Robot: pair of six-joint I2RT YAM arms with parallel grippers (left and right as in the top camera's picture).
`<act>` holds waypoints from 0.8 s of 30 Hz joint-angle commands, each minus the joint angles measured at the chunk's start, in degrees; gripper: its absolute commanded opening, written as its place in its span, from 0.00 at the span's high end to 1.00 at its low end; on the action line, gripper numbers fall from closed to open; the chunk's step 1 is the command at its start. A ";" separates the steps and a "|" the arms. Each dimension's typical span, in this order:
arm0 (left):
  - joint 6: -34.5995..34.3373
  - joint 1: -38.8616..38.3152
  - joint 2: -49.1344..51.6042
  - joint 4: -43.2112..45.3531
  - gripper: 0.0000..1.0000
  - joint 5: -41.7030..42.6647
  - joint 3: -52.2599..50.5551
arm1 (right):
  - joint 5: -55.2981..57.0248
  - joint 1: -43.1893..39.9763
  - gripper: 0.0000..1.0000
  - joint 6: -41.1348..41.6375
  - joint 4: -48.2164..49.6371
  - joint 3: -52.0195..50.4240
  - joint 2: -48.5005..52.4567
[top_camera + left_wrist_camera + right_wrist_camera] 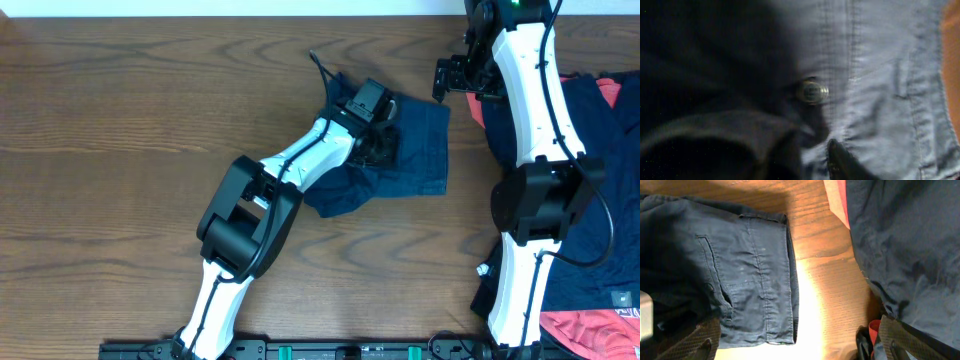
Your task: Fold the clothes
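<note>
A navy garment (425,150) is seen lying mid-table (120,120) with the left fingers (837,162) pressed into it, their grip not discernible, while the right fingers (695,340) are held wide apart between it and the heaped clothes (610,130).

Straight ahead of my right gripper (800,347), between its spread fingers, a strip of bare table (812,285) gives me room. The navy garment (740,270) borders it beside one finger and the clothes pile (910,255) beside the other. My left gripper (380,140) is pressed into that garment, with fabric filling nearly everything ahead of it.
</note>
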 commanded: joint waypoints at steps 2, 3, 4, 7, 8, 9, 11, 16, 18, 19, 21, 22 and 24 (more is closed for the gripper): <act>0.02 -1.95 0.31 0.39 0.20 -0.57 -0.24 | 0.44 -0.26 0.01 1.16 0.33 -0.57 -0.68; 0.02 -2.32 0.31 0.63 0.13 -0.59 -0.24 | 0.44 -0.26 0.01 1.16 0.39 -0.57 -0.68; 0.04 -2.78 0.31 0.90 0.11 -0.59 -0.24 | 0.39 -0.26 0.01 1.16 0.42 -0.55 -0.68; 0.02 -3.67 0.31 1.62 0.09 -0.57 -0.24 | 0.28 -0.26 0.01 1.14 0.52 -0.61 -0.68; 0.02 -3.93 0.31 1.84 0.08 -0.57 -0.24 | 0.28 -0.28 0.01 1.14 0.59 -0.61 -0.68; 0.00 -4.20 0.31 1.97 0.07 -0.55 -0.24 | 0.28 -0.28 0.01 1.14 0.72 -0.61 -0.68; 0.02 -4.61 0.28 2.34 0.05 -0.57 -0.24 | 0.28 -0.28 0.01 1.14 0.94 -0.61 -0.68; 0.26 -5.22 0.24 3.06 0.05 -0.13 0.46 | -0.20 -0.39 0.01 1.16 1.27 -0.61 -0.68; 0.50 -5.22 -0.07 3.06 0.05 -0.20 0.57 | -0.17 -0.39 0.01 1.14 1.22 -0.61 -0.68; 0.52 -5.20 -0.28 2.93 0.04 -0.55 0.57 | -0.17 -0.42 0.01 1.14 1.20 -0.61 -0.68; 0.85 -5.16 -0.35 2.62 0.04 -1.75 0.57 | -0.20 -0.59 0.01 1.14 1.18 -0.68 -0.68; 0.90 -5.03 -0.35 2.27 0.04 -1.92 0.57 | -0.20 -0.68 0.01 1.14 1.16 -0.70 -0.68; 0.90 -4.83 -0.35 1.77 0.03 -1.92 0.57 | -0.17 -1.16 0.01 1.16 1.46 -1.31 -0.66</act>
